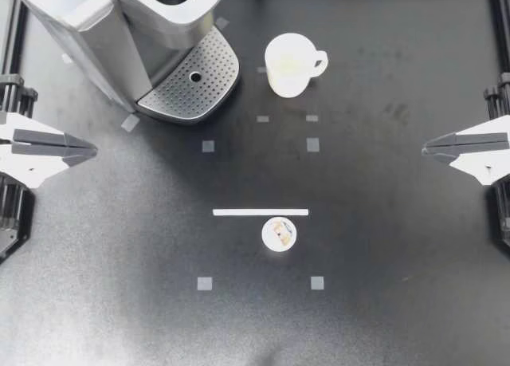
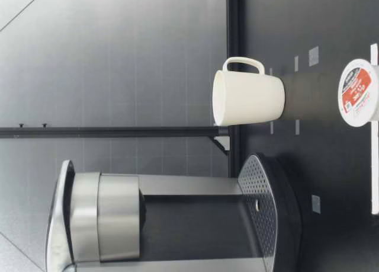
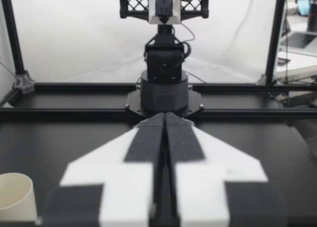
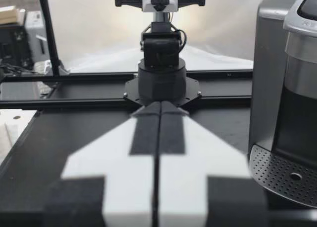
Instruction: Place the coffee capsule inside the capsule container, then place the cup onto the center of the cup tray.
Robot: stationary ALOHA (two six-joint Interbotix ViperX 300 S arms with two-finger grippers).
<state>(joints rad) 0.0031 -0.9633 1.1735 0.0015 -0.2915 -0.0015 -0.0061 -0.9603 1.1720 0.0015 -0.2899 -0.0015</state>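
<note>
Capsule (image 1: 280, 234) sits upright on the surface (image 1: 382, 254), somewhat nearer the right tool (image 1: 428, 149) than the left tool (image 1: 89, 150); both tools are pinched closed and empty.

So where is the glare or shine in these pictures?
Top view: the coffee machine has bright highlights on its metal. Low view: the cup leaves a pale reflection on the table. Both wrist views: the pale backdrop glows brightly.
</note>
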